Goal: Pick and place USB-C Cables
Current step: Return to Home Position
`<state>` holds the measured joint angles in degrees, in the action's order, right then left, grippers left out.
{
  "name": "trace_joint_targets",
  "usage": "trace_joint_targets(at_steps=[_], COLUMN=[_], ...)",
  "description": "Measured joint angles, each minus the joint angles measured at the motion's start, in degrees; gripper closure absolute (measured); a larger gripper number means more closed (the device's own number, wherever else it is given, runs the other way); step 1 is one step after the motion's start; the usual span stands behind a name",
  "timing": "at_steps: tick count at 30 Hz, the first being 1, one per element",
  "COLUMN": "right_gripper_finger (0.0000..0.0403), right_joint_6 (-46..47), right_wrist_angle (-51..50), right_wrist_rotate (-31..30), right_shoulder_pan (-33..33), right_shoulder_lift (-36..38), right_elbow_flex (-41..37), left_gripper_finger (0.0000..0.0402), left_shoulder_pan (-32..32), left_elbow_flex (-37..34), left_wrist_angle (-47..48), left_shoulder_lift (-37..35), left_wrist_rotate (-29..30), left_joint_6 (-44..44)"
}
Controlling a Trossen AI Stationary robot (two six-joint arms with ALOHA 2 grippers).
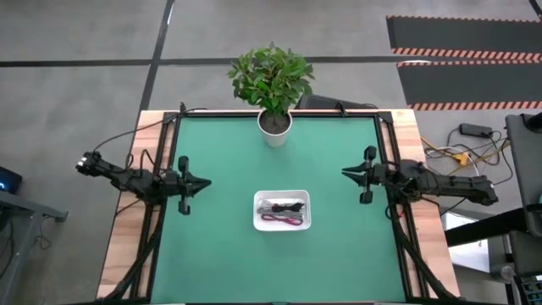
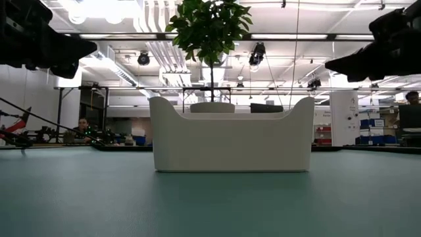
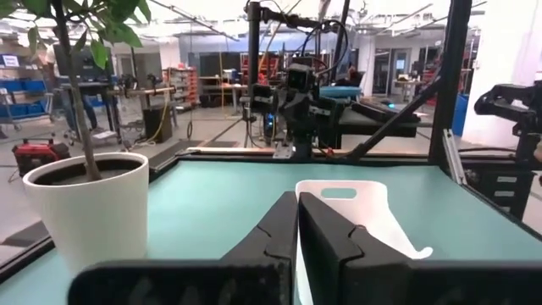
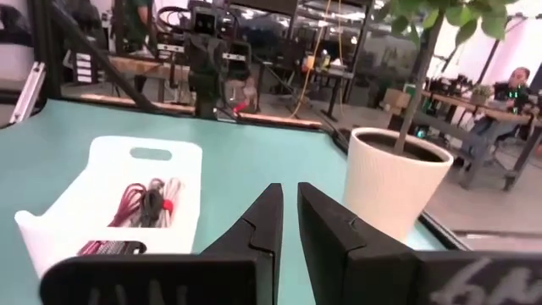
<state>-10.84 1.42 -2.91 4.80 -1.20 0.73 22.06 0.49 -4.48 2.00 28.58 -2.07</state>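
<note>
Your USB-C cables, likely light and floppy, lie in the white tray mid-table; grip mid-bundle. Left end effector and right end effector: closed, empty.

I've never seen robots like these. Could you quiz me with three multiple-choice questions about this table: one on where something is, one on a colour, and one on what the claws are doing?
1. Where are the USB-C cables?
A) in a cardboard box
B) in the white tray
C) clamped in a claw

2. What colour is the plant pot?
A) white
B) black
C) red

3. How are the left gripper and the right gripper?
A) both gripping the tray
B) one carrying a cable
C) both shut, empty, off to the tray's two sides

Answers:
1 B: the high view shows the bundles lying inside the tray.
2 A: both wrist views show a white pot.
3 C: each wrist view shows that arm's fingers together with nothing between them, and the high view shows the arms apart from the tray.
</note>
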Motion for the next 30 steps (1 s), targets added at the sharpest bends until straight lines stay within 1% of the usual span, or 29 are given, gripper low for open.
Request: trace_joint_targets(at_steps=[7,12,16,30], right_gripper_finger=[0.0372,0.0372,0.0372,0.0369], right_joint_6=[0.82,8.29,11.07,10.85], right_wrist_angle=[0.20,0.47,0.38,0.40], right_wrist_rotate=[-0.11,-0.19,-0.20,-0.18], right_shoulder_pan=[0.24,0.24,0.24,0.24], right_shoulder_lift=[-1.17,-1.12,-1.21,-1.21], right_elbow_flex=[0.00,-0.02,-0.04,-0.04], left_gripper_finger=[0.0401,0.0401,0.0402,0.0402], left_shoulder_pan=[-0.04,-0.04,-0.04,-0.04], left_elbow_flex=[-0.04,-0.09,-0.13,-0.20], left_wrist_angle=[0.18,0.16,0.16,0.16], left_shoulder_lift=[0.33,0.82,0.96,0.98], left_wrist_rotate=[1.06,1.77,1.77,1.77], left_joint_6=[-1.31,-1.47,-1.42,-1.38])
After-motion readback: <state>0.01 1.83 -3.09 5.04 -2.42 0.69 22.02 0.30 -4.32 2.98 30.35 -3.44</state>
